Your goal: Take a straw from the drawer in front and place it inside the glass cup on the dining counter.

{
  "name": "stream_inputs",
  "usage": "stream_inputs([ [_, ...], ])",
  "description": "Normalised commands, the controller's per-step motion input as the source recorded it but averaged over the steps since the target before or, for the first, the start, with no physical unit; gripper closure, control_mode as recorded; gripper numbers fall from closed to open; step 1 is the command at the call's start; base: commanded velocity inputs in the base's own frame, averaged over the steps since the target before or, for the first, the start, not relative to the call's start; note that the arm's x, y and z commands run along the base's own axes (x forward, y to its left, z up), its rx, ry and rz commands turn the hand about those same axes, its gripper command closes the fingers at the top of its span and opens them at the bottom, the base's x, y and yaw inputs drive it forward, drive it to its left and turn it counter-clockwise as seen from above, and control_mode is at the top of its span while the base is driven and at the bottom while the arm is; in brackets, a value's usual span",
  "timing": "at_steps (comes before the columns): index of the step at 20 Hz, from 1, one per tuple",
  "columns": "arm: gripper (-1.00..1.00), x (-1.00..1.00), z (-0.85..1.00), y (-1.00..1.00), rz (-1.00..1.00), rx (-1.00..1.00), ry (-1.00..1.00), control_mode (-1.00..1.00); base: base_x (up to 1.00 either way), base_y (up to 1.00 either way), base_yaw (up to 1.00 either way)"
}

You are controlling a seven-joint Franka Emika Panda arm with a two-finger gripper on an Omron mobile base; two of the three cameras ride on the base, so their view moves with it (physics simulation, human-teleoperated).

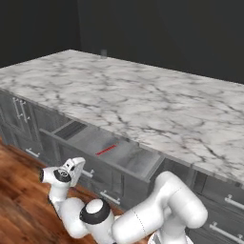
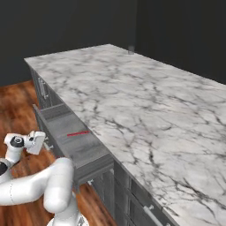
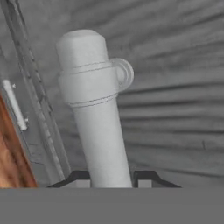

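Presently: drawer (image 1: 107,151) stands pulled out under the bench (image 1: 143,100) edge, pale inside showing, with the straw (image 1: 106,150) lying flat on its floor, pointing roughly front to back.

Claw (image 1: 72,172): low, beside the drawer front, outside the drawer and below its rim. Whether its tips are spread or pressed together, I cannot tell; the hand view looks onto the drawer's white handle, with grey cabinet fronts behind.

Cup (image 1: 103,53): a faint clear shape at the far edge of the bench, well apart from the drawer.

Risks, as judged:
- Claw must rise over the drawer's front wall; coming in low would knock the front and could nudge the drawer shut.
- Straw is thin and lies flat; tips may slide over it or flick it into a corner.
- Long carry to a small, hard-to-see cup; a tilted straw could miss the mouth or tip the cup.

Surface: white marble, grey veins, thick edge. Room: dark walls, wooden floor (image 1: 19,209), grey cabinets with silver handles.
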Motion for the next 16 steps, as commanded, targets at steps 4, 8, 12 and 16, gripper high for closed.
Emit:
stream_inputs([
  [4, 1.00, -0.79, -0.52, 0.81, -0.21, -0.13, -0.01, -1.00, 0.00, 0.00, 0.00],
  [8, 1.00, -0.74, -0.57, 0.79, -0.21, -0.13, -0.01, -1.00, 0.00, 0.00, 0.00],
  [12, -1.00, -0.49, -0.56, 0.70, -0.22, -0.11, 0.00, -1.00, 0.00, 0.00, 0.00],
  [16, -1.00, -0.19, -0.30, 0.48, -0.24, -0.05, 0.00, -1.00, 0.00, 0.00, 0.00],
])
